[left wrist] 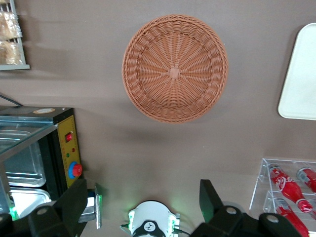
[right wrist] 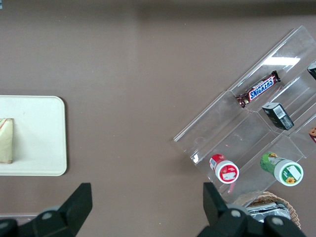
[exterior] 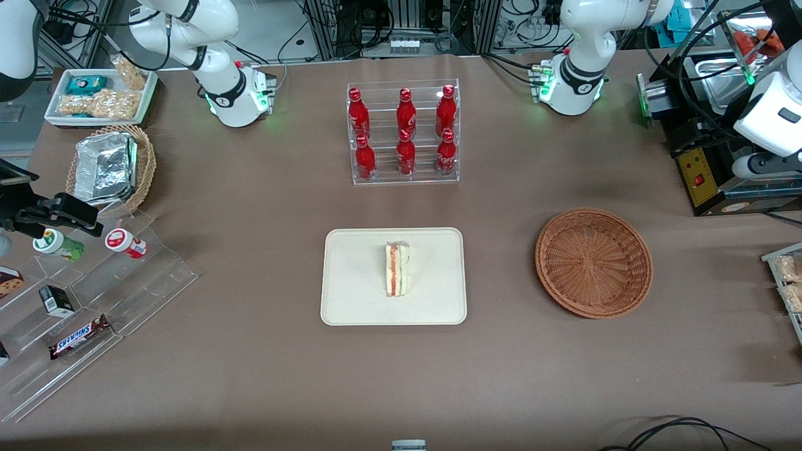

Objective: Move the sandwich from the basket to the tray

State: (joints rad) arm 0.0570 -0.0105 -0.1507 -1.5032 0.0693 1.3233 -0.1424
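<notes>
Our claw (left wrist: 143, 207) hangs spread and empty high above the basket (left wrist: 175, 68) (bare); we see the sandwich (exterior: 397, 270) upright mid-frame on the tray (exterior: 351, 300), toward the parked arm's end.

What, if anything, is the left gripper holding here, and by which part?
Nothing. The gripper is open and empty, up above the table over the empty basket. The sandwich already lies on the tray.
</notes>
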